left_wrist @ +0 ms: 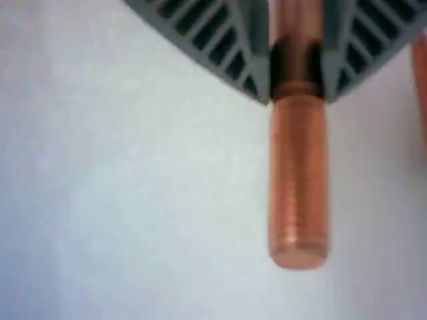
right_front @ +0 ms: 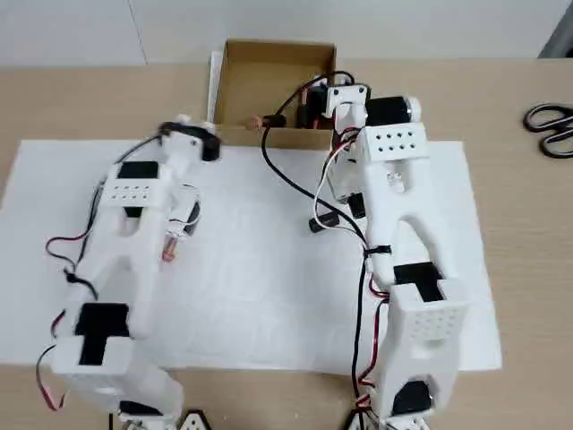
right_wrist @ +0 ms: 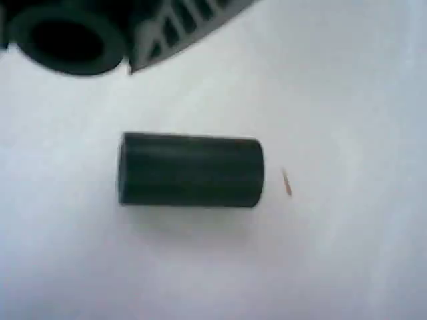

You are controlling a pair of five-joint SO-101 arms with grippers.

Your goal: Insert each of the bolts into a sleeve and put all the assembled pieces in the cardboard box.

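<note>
Both jaws of the left gripper point(left_wrist: 297, 67) were clamped on a bolt point(left_wrist: 298, 180), its shank sticking out over the sheet point(left_wrist: 133, 200). Whether the right gripper point(right_front: 324, 219) held the sleeve point(right_wrist: 67, 40) beside it, I could not tell; a spare sleeve point(right_wrist: 190, 170) lay flat on the sheet. Inserting well would likely mean lining shank and bore on one axis, then easing in slowly. The box point(right_front: 235, 81) stood well apart.

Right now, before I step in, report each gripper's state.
Left gripper: closed on a copper bolt.
Right gripper: cannot be told; a black sleeve sits right beside it.
</note>
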